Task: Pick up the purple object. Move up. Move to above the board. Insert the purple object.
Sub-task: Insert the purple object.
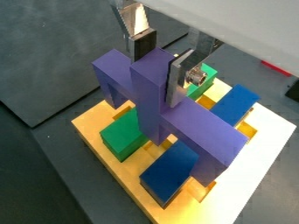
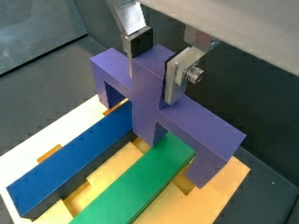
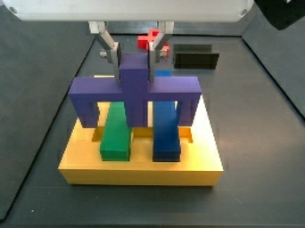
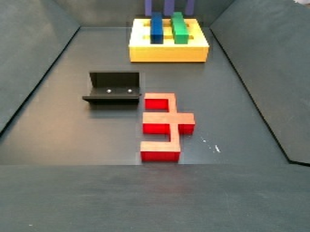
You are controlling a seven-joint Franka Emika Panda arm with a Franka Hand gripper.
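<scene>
The purple object (image 3: 134,89) hangs upright above the yellow board (image 3: 141,165), its prongs not yet in the slots between a green block (image 3: 114,134) and a blue block (image 3: 167,134). It shows in both wrist views (image 1: 158,96) (image 2: 146,87). My gripper (image 3: 135,59) straddles the top of its central stem (image 1: 155,54) (image 2: 152,54). The fingers (image 2: 177,74) stand on either side, closed on the stem. In a side view only the board (image 4: 169,53) and the prongs' lower ends show; the gripper is out of frame.
A red cross-shaped piece (image 4: 164,127) lies on the dark floor in front of the board. The fixture (image 4: 115,89) stands beside it, and shows behind the board in a side view (image 3: 197,59). Dark walls ring the floor.
</scene>
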